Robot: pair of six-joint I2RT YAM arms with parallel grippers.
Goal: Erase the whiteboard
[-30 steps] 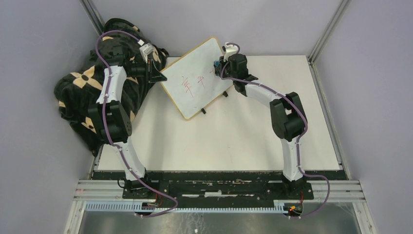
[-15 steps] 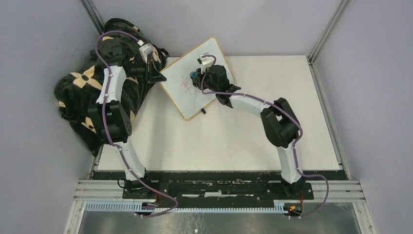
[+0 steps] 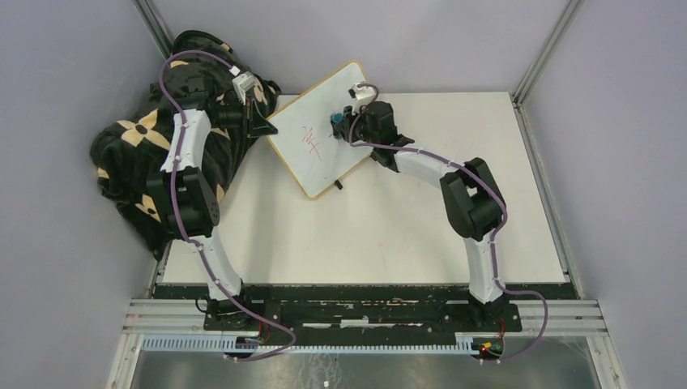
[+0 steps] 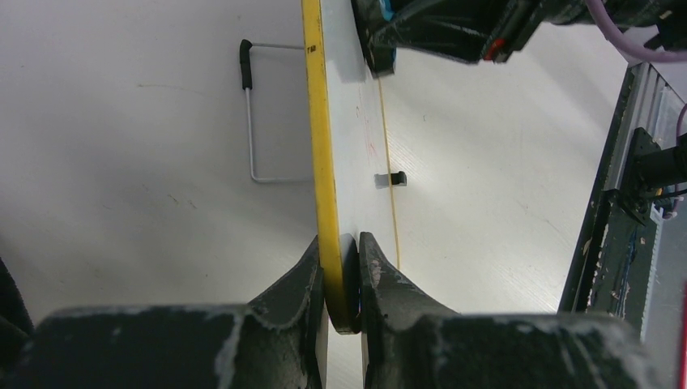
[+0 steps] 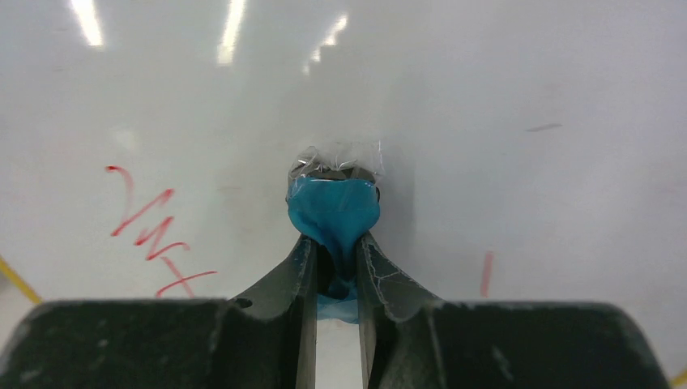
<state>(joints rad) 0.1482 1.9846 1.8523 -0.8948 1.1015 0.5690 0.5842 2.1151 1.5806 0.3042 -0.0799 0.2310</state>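
1. I've got the whiteboard (image 3: 312, 166) at the far left of the table (image 3: 381, 235), propped up at a tilt and turned at an angle to the table's edges.
2. The left gripper (image 3: 262, 126) is at the board's left edge. On the left wrist camera the fingers (image 4: 301, 279) are nearly together, pinching the yellowish frame (image 4: 317, 121) from both sides.
3. That same view looks straight down the frame edge. I can see a thin wire stand (image 4: 250, 130) behind the board and a small black foot (image 4: 394, 178) on the front side.
4. The right gripper (image 3: 339, 123) is up against the face of the board, upper middle.
5. The right wrist camera shows that gripper narrowed onto a blue eraser pad (image 5: 332, 207), whose tip has something clear and crinkly on it and sits on the white surface.
6. Red marks (image 5: 154, 231) lie just left of the pad, and there's one short red stroke (image 5: 486, 274) to its right.
7. From above, the red writing (image 3: 310, 138) sits mid-board, just left of the right gripper.
8. A black patterned cloth bag (image 3: 134, 142) is heaped beside the left arm, off the table's left edge.
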